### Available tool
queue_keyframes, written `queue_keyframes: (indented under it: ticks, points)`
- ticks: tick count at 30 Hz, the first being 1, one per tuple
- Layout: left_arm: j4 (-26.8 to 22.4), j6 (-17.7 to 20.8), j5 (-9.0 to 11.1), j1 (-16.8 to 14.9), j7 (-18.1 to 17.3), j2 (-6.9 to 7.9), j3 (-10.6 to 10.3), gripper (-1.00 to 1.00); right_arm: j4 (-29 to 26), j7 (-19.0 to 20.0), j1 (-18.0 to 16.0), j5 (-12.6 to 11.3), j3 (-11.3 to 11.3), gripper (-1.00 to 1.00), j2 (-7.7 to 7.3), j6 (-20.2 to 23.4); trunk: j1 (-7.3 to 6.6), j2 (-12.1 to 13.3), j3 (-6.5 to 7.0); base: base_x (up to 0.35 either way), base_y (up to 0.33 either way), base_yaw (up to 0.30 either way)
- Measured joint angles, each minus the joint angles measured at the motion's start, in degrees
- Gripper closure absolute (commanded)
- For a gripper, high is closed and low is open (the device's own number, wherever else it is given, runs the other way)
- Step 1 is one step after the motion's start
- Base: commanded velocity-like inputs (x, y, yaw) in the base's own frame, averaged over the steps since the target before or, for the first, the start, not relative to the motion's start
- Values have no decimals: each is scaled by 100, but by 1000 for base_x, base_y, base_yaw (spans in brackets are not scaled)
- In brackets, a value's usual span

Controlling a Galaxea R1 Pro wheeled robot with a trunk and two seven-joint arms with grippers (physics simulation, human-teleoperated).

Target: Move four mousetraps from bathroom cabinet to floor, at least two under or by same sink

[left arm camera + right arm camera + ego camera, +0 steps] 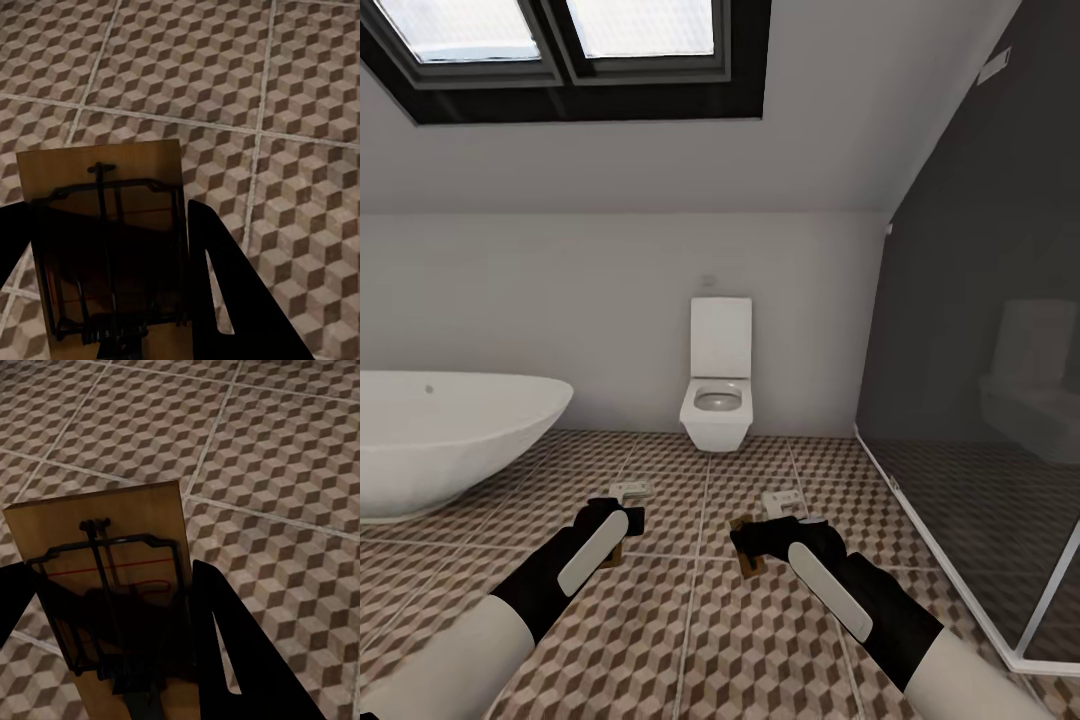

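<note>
While hovering over bathroom floor point(700, 640), bathtub point(450, 440) cut off beyond left pincer point(112, 300), toilet point(717, 390) ahead. Left pincer clenched on mousetrap point(105, 225); right pincer point(112, 652) grasping second mousetrap point(112, 555), lower ends hidden between fingers.

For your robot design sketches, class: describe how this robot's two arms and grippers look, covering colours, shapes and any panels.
Both arms match. Each has a rounded white forearm, then a black wrist section carrying a long white oval panel. The left gripper and right gripper are black. In the wrist views, each finger is a flat black wedge with a triangular cut-out. No cables or markings show.
</note>
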Motion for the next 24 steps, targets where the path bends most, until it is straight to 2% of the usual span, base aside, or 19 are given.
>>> queue_keyframes:
  ticks: [24]
  points:
    - [-24, 0, -7, 0, 0, 1, -6, 100, -115, 5, 0, 0, 3, 100, -13, 3, 527, -963, -431, 0, 0, 0]
